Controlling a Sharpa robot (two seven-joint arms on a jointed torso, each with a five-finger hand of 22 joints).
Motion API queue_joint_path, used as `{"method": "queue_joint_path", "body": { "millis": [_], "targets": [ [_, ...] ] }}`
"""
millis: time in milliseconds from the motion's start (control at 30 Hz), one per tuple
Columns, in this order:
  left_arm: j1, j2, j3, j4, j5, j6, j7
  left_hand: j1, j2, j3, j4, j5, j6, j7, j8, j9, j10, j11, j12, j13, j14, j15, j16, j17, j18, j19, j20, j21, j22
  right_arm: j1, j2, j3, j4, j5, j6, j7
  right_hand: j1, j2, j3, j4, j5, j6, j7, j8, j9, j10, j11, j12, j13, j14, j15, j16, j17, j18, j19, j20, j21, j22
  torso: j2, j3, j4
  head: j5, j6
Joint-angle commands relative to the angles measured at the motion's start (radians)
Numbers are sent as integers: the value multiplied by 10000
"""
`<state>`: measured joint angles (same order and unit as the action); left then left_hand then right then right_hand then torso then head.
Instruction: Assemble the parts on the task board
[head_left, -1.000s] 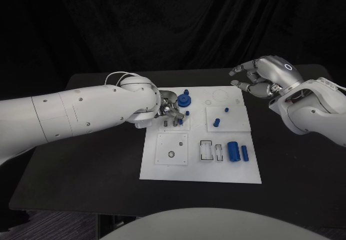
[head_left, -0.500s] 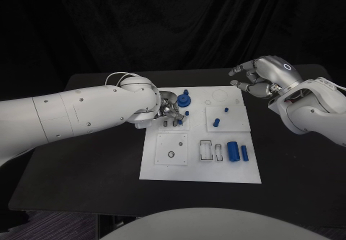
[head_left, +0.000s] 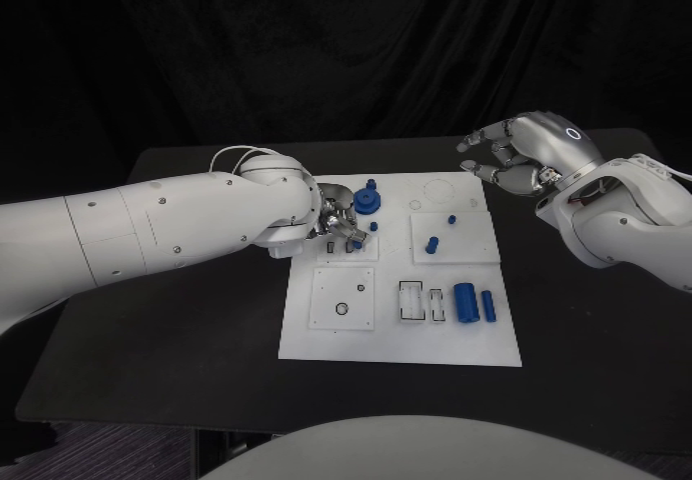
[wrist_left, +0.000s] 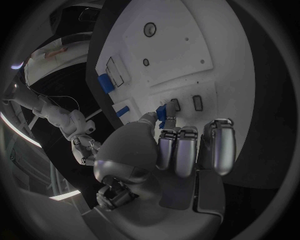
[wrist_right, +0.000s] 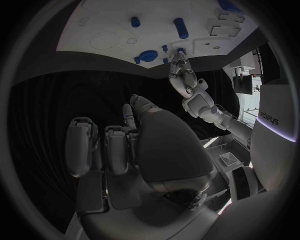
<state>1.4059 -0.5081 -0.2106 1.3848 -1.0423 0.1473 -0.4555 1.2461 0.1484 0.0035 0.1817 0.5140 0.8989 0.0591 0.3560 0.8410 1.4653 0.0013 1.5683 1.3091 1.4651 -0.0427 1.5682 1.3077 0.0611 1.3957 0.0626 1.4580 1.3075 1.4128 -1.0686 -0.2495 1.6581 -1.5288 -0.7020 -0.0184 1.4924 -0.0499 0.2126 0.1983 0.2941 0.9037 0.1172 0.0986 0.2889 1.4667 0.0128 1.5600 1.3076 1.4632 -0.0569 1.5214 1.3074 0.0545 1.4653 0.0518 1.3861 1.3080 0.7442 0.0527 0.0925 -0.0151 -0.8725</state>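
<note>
Left hand: pinching a small blue part over the task board, toward 11 o'clock
Part axis: roughly upright
Right hand: fingers curled, clutching nothing, beyond the board at 1 o'clock

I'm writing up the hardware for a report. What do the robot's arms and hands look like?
Both arms are bulky, smooth white shells with small dark screw dots. A thin pale cable loops at the left wrist. Each robot hand, left and right, is silver-grey metal with segmented fingers; the right one has a small ring marking on its back.
</note>
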Motion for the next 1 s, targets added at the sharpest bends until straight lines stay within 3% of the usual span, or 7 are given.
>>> {"method": "queue_joint_path", "body": {
  "millis": [33, 333, 433, 1000],
  "targets": [
    [-49, -8, -11, -1, 17, 127, 130, -1, -163, 292, -51, 188, 87, 14, -83, 58, 1055, -72, 25, 2617, 1057, -76, 26, 2631, -21, -51, 0, -49, 520, -29, 1, 6, -9, -21, 71, -210, 65, 10, -14, -42, 34, 70, -13, -35, -8, 824, 55, -67, 2410, 932, 72, -55, 2080, -90, 267, 69, -47, 1997, 1, -3, -1, 14, -2],
    [-58, -125, -11, 55, 17, 59, 111, -133, -606, 1324, -202, 597, 160, 26, -268, 294, 1055, -68, 25, 2617, 1057, -73, 26, 2631, -17, -54, 4, -92, 549, -36, 5, 6, -12, 162, 140, -226, 71, 14, -3, -49, 47, 78, -11, -36, -10, 820, 57, -70, 2406, 928, 73, -69, 2066, -86, 259, 69, -67, 1992, -3, -4, 8, 13, -2],
    [-59, -208, -11, 89, 17, 29, 62, -199, -698, 1558, -239, 592, 181, 30, -298, 357, 1055, -67, 25, 2617, 1057, -71, 26, 2631, -14, -63, 5, -107, 546, -39, -6, 6, -14, 311, 187, -225, 91, 23, 22, -68, 66, 92, -10, -38, -14, 812, 67, -77, 2397, 927, 77, -75, 2061, -78, 245, 71, -103, 1981, -9, -4, 12, 0, -2],
    [-61, -796, -12, 543, 17, -468, -80, -416, -893, 2184, -345, 443, 260, 24, -356, 541, 1055, -70, 25, 2617, 1057, -73, 26, 2631, -14, -57, 5, -131, 575, -59, -56, 6, 1, 416, 337, -286, 108, 26, 48, -90, 83, 103, 1, -44, -20, 759, 84, -121, 2342, 920, 88, -99, 2037, -60, 211, 77, -184, 1957, 3, -12, 7, 47, -2]
  ]
}}
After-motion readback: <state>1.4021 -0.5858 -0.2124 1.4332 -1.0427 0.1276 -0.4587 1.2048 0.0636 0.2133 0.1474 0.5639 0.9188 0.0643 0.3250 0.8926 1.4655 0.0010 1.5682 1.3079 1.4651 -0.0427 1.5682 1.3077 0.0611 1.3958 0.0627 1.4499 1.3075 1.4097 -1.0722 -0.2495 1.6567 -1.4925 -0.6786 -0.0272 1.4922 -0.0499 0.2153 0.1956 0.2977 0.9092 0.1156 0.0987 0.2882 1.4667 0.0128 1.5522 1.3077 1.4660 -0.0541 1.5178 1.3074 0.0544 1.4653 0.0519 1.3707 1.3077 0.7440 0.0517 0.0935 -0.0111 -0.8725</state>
